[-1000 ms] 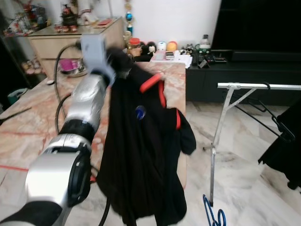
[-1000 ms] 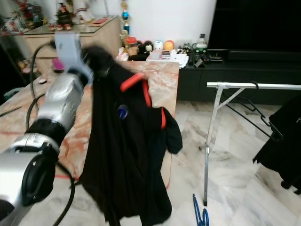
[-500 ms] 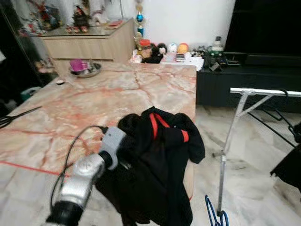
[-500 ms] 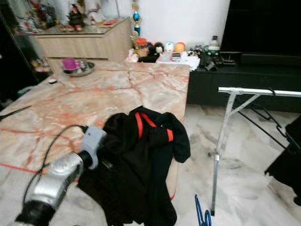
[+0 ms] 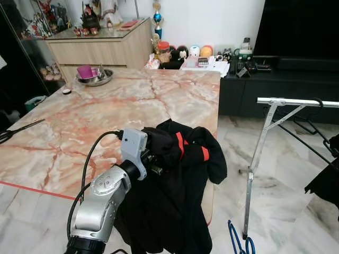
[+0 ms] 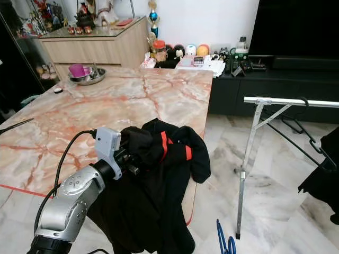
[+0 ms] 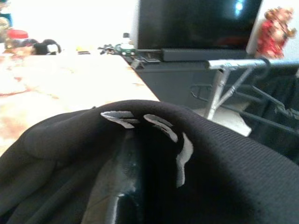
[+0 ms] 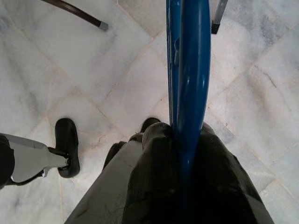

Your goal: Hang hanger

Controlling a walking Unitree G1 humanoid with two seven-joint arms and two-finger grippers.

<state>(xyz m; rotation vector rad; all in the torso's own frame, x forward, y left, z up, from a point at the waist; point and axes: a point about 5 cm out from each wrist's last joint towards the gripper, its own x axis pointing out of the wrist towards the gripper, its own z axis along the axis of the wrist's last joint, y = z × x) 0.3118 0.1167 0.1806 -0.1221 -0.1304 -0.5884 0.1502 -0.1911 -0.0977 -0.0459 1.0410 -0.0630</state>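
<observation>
Marble-floored living room: blue hanger (image 8: 189, 84), stiff, light, slick, best held at its neck, sits clenched in right gripper (image 8: 180, 140) low by drying rack (image 5: 275, 101); left gripper (image 5: 153, 159) buried in limp black jacket (image 5: 180, 174), state unclear.

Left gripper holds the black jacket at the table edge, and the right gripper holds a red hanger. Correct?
Not quite. The hanger in the right gripper is blue, as the right wrist view shows. The left gripper does hold the black jacket at the table edge.
</observation>
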